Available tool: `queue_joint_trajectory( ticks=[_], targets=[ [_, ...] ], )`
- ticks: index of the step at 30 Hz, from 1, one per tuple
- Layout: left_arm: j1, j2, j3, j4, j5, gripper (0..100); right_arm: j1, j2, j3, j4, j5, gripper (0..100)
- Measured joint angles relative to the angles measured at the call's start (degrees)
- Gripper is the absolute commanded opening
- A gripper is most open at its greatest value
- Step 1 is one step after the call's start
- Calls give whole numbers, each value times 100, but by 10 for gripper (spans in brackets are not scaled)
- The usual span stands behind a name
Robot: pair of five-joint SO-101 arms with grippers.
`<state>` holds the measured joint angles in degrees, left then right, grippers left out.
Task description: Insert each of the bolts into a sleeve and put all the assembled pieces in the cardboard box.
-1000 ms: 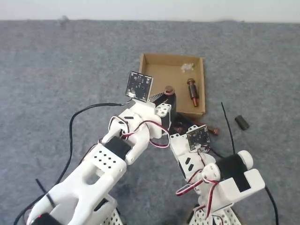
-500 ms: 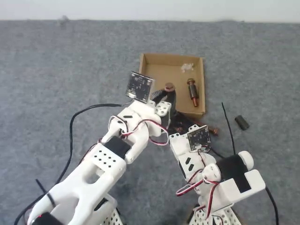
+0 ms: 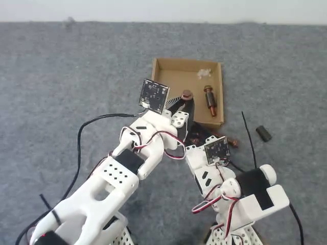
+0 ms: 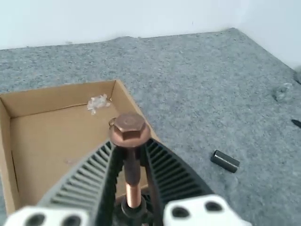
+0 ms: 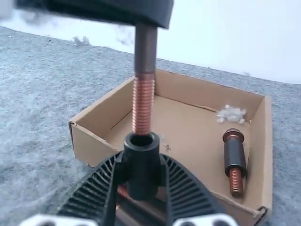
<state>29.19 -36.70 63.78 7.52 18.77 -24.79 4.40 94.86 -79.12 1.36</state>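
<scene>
Since a second ago the left gripper (image 4: 129, 147) has edged a little toward the cardboard box (image 5: 89, 141), carrying its bolt (image 4: 128, 131) with it, while the right arm has hardly stirred. Nearest, the right gripper (image 5: 141, 165) is closed around the black sleeve (image 5: 141, 149), holding it upright with the bore facing up, so it can act as a fixed socket. Directly above it the bolt hangs head-up and shank-down, clamped between the left gripper's ribbed fingers just below the hexagonal head. That grip leaves the threaded end free, and the tip sits at the sleeve's mouth, seemingly just entering. By my reading the insertion is under way and not finished, since most of the thread is exposed above the rim. Just beyond both grippers stands the box, close enough for a short carry once the pair is joined. Inside it lie one assembled piece (image 5: 233, 159) and, farther back, a white scrap (image 5: 230, 113). Off to the side on the grey carpet (image 3: 61, 76) a loose sleeve (image 4: 225, 161) waits.
</scene>
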Motion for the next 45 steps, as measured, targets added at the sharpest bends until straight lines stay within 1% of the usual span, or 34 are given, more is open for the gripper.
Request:
queue_joint_trajectory(
  ticks=[20, 26, 30, 32, 34, 39, 40, 42, 45],
  targets=[
    [211, 0, 642, 9, -70, 10, 62, 0, 0, 0, 0, 6],
    [466, -9, 1108, -44, -862, 11, 62, 0, 0, 0, 0, 6],
    [580, -44, 1301, -53, -1090, 12, 62, 0, 0, 9, 0, 6],
    [563, -70, 1336, -79, -1081, 14, 62, 0, 0, 9, 0, 6],
    [510, -44, 1380, -255, -1081, 51, 70, 0, 0, 9, 0, 6],
    [176, -9, 1398, -457, -1046, 227, 105, 0, 0, 9, 0, 6],
    [105, -9, 1415, -457, -949, 236, 114, 0, 0, 0, 0, 6],
    [44, 0, 1459, -457, -756, 224, 88, 0, 0, 9, 0, 6],
    [18, 0, 1451, -457, -730, 194, 97, 0, 0, 0, 0, 6]
  ],
)
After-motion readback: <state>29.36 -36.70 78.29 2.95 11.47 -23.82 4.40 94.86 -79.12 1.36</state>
